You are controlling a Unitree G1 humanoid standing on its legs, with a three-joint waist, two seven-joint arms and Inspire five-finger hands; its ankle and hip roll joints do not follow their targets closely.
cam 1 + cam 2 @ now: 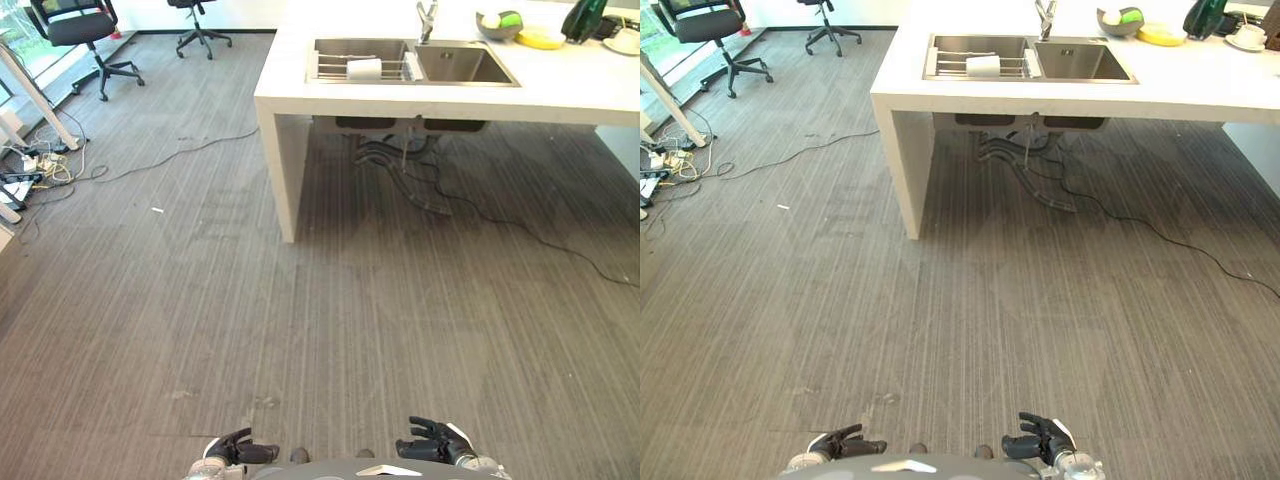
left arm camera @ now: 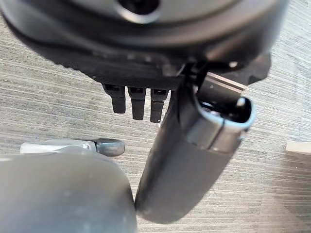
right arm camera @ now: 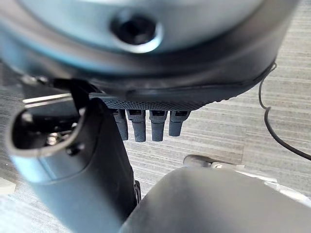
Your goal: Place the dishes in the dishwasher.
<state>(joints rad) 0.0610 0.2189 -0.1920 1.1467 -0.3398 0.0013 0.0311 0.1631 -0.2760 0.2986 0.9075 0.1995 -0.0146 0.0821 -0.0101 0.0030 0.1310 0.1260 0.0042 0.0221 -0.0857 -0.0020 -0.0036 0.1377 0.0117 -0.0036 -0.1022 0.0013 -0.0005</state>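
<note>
Far ahead, a white counter (image 1: 300, 90) holds a double sink (image 1: 455, 63). A wire rack (image 1: 340, 68) in the sink's left basin carries a white cup (image 1: 364, 68). Right of the sink stand a grey bowl (image 1: 498, 24) with green and yellow items, a yellow plate (image 1: 541, 38) and a white cup on a saucer (image 1: 1248, 36). My left hand (image 1: 240, 450) and right hand (image 1: 432, 440) hang low near my body, far from the counter. Both are open and empty, with fingers (image 2: 132, 102) and fingers (image 3: 150, 124) relaxed above the carpet.
Grey carpet stretches between me and the counter. Black cables (image 1: 520, 225) trail from under the sink across the floor to the right. Two office chairs (image 1: 85, 35) stand far left, beside a white table leg (image 1: 35, 95) and a tangle of cords (image 1: 40, 165). A dark green bottle (image 1: 583, 18) sits on the counter.
</note>
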